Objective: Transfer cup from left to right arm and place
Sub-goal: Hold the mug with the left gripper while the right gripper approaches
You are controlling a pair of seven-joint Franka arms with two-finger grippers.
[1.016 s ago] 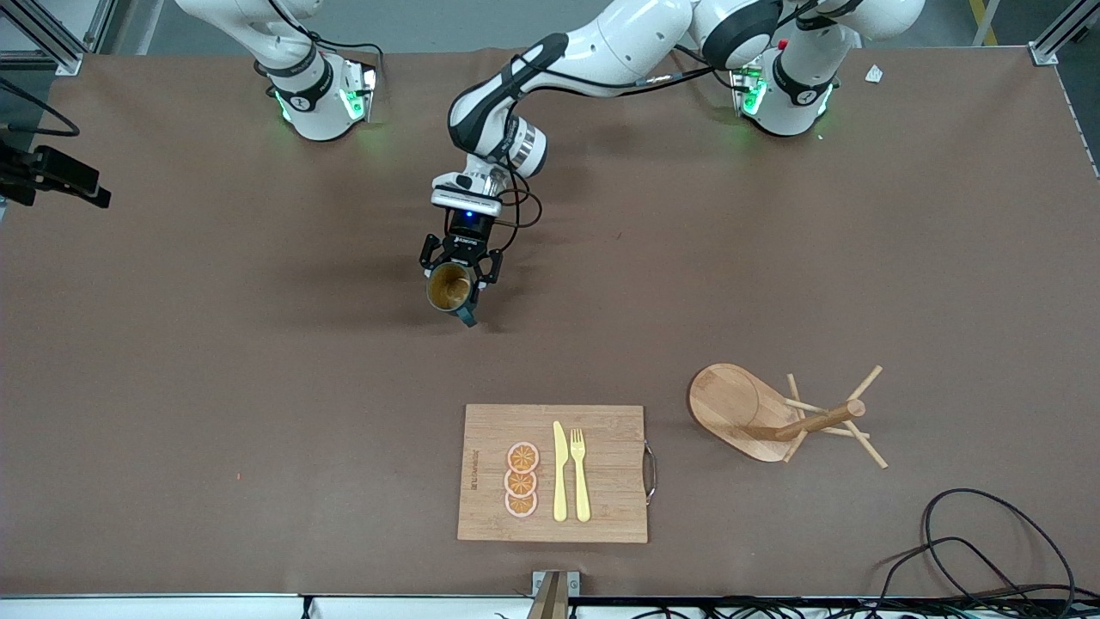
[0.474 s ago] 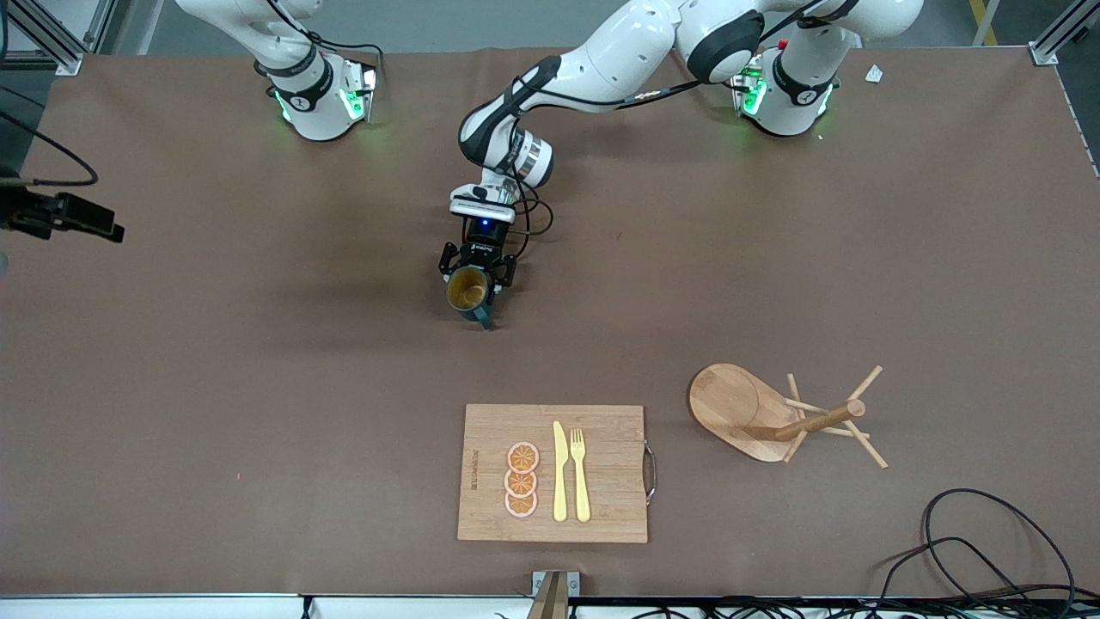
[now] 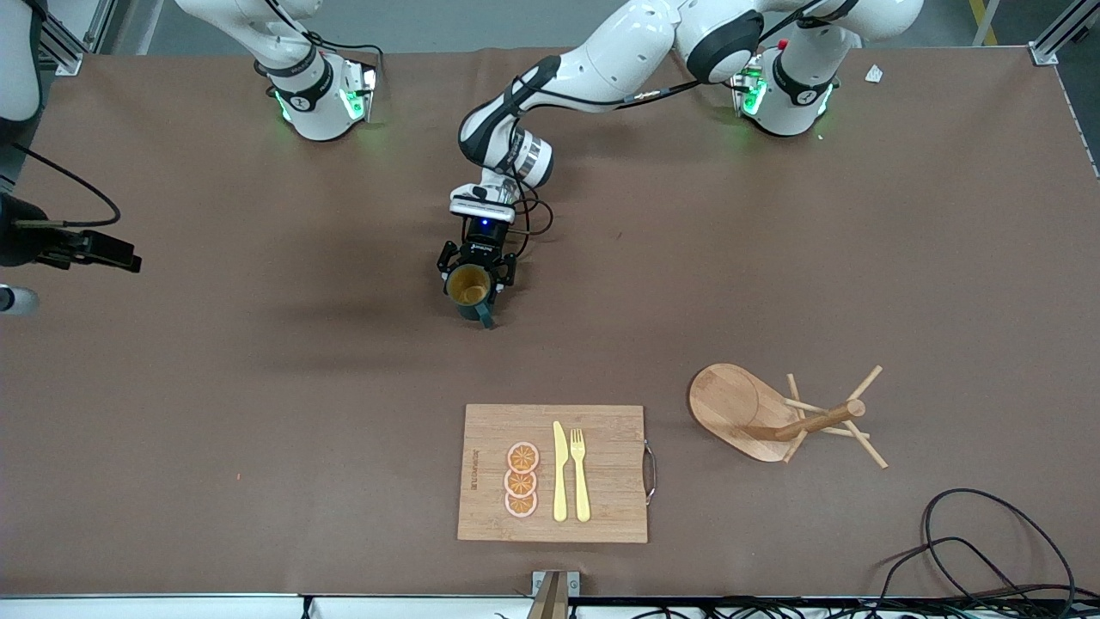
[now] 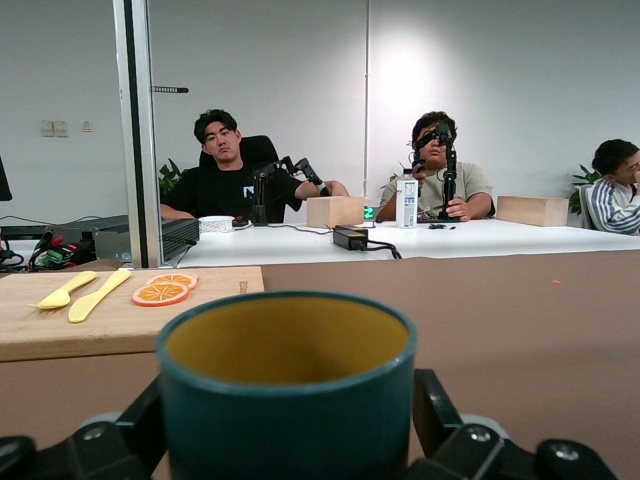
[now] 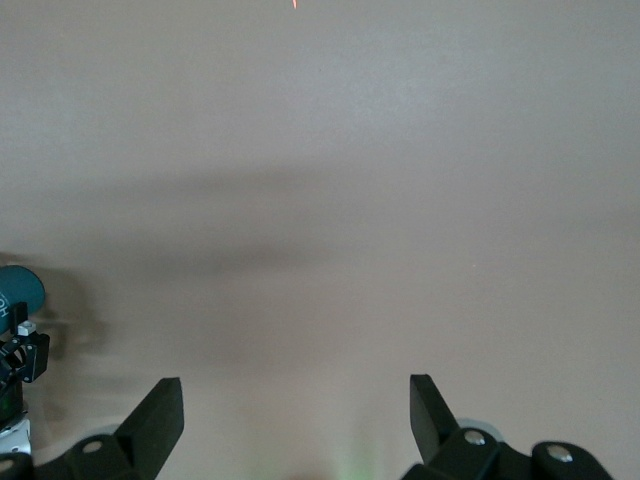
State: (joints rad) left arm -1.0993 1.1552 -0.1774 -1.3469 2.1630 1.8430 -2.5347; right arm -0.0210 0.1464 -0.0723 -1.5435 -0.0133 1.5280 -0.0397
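The cup (image 3: 468, 288) is dark teal with a mustard-yellow inside and stands upright, its handle toward the front camera. My left gripper (image 3: 471, 279) is open around it, low over the middle of the table. I cannot tell whether the cup touches the table. In the left wrist view the cup (image 4: 288, 390) fills the gap between the fingers of the left gripper (image 4: 290, 415). My right gripper (image 5: 295, 385) is open and empty, high over bare table at the right arm's end. Its view shows the cup (image 5: 18, 288) at the edge.
A wooden board (image 3: 601, 464) with orange slices, a yellow knife and a fork lies nearer the front camera. A wooden mug tree (image 3: 773, 417) lies on its side beside it, toward the left arm's end. Cables (image 3: 988, 550) lie at the near corner.
The left gripper moved a little toward the left arm's end with the cup, then stayed still. The right arm's dark hand moved down along the front view's edge.
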